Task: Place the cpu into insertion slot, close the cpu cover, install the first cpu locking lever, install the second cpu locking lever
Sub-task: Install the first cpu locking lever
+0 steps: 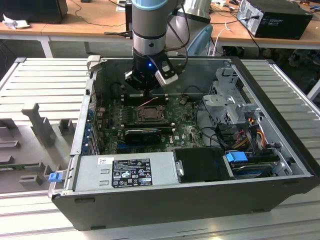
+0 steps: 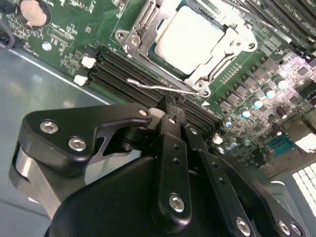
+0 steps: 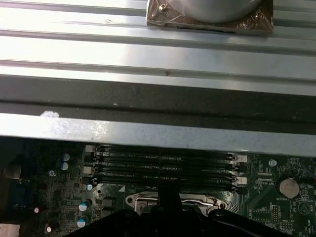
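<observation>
I've got the cpu (image 2: 190, 37) lying flat in its socket, pale silvery-grey top up, just beyond my pincer (image 2: 170, 111) tips. The cpu cover (image 2: 148, 34) lies down around it, a metal frame hugging the chip's edges. A thin wire locking lever (image 2: 153, 85) stands raised at the frame's side nearest the pincer.

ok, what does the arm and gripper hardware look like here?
The arm is grey tube with a pale blue joint cap, black cables trailing beside it. A black wrist block carries a small blue light and a white-edged module. The gripper is matte black: rounded linkage plates, silver screw heads, narrow bar-like fingers.
</observation>
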Controlling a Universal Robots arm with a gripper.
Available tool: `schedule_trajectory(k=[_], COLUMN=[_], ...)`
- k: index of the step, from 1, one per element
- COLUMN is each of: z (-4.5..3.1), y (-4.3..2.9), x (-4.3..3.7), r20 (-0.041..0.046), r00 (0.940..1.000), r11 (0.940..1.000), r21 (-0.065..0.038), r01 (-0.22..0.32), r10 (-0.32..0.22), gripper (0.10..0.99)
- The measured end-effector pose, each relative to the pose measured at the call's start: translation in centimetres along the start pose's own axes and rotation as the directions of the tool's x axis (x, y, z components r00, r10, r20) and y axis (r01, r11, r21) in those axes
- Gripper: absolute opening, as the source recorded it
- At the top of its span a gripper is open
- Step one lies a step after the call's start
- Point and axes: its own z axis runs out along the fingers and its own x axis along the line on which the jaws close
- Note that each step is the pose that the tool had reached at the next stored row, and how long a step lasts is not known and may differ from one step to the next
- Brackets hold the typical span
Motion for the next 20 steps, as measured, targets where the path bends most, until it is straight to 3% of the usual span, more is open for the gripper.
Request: schedule_trajectory(k=[4, 9, 15, 20], z=[0.12, 0.32, 0.73, 1.28], y=[-0.02, -0.08, -0.16, -0.22], x=[-0.03, -0.62, -1.13, -1.64], r20=[0.0005, 0.0009, 0.0017, 0.0], r00=[1.0, 1.0, 1.0, 1.0], r11=[1.0, 0.9999, 0.9995, 0.9995], r21=[-0.006, -0.012, -0.032, -0.033], r01=[0.0, 0.0, 0.0, -0.001], r10=[0.0, 0.0, 0.0, 0.001], gripper=[0.106, 0.106, 0.106, 0.106])
